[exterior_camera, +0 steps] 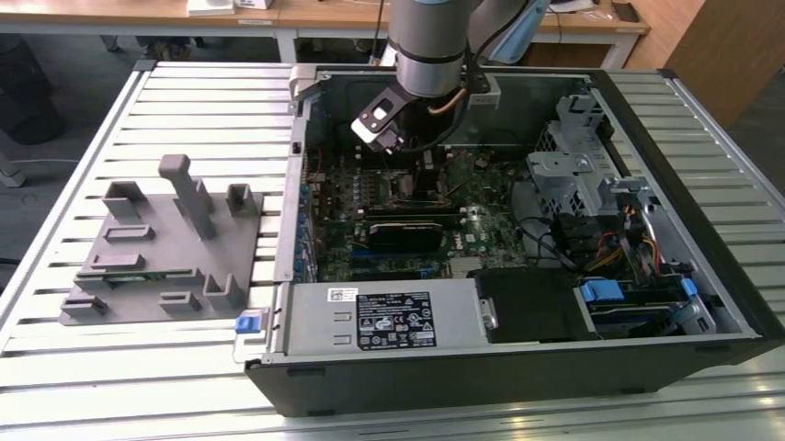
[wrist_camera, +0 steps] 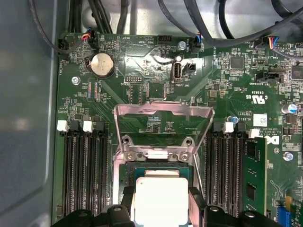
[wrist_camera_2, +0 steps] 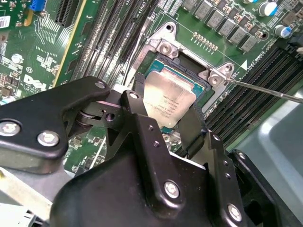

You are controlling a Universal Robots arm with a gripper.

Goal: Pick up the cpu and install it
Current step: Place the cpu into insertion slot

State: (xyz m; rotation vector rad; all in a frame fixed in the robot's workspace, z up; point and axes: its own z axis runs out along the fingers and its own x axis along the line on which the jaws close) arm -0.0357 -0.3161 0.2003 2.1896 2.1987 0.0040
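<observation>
Silvery-grey cpu (wrist_camera_2: 168,101), likely light, stiff and fragile underneath, is pinched by two opposite edges in the gripper (wrist_camera_2: 166,117), just over the open socket (wrist_camera_2: 163,47), far inside the computer case (exterior_camera: 491,386).

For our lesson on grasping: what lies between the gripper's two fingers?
The cpu, gripped at the open socket; both wrist views show it.
</observation>
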